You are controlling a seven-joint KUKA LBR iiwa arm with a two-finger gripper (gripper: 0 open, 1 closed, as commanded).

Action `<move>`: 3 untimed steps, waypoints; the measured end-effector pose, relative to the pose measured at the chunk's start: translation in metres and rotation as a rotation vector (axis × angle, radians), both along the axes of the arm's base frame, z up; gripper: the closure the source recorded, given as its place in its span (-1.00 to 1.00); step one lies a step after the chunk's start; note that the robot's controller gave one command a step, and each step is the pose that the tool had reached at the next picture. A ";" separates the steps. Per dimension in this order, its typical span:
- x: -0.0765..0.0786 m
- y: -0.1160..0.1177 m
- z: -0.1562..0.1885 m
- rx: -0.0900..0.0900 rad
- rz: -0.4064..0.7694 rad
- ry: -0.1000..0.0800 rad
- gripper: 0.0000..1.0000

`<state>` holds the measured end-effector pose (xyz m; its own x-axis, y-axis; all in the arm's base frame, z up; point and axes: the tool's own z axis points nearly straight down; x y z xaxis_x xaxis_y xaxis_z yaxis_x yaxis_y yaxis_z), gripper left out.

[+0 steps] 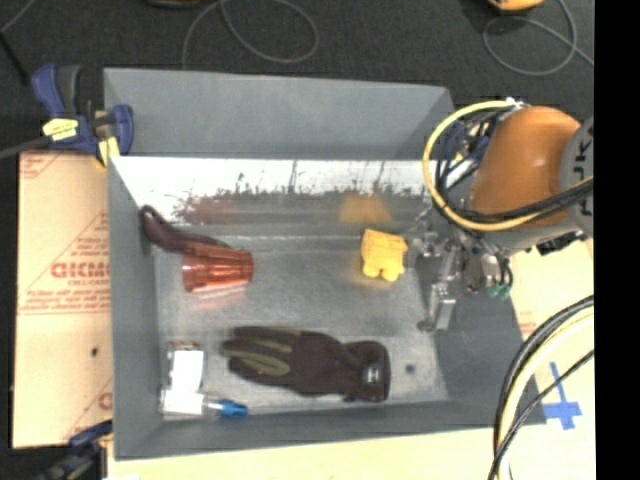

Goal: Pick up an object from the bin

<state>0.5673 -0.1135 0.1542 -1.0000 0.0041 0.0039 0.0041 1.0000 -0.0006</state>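
My gripper [437,313] hangs low at the bin's right side, close to the right wall. Nothing shows in its grasp. A yellow lumpy block [383,254] lies just to its left, near the back wall and apart from it. A dark brown glove [310,361] lies flat along the front of the bin, below and to the left of the gripper.
A red see-through cup [217,268] lies on its side at the left, with a dark maroon strip [160,230] behind it. A white piece with a blue cap [190,383] sits in the front left corner. The arm's orange cover and cables overhang the right rim.
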 end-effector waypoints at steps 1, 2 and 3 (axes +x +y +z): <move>0.002 0.000 0.005 -0.001 0.002 -0.008 -1.00; -0.010 0.031 -0.013 -0.004 0.051 -0.009 -1.00; -0.040 0.048 -0.054 0.001 0.020 -0.011 -1.00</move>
<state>0.5274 -0.0658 0.0999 -0.9999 -0.0155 -0.0074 -0.0155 0.9999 0.0004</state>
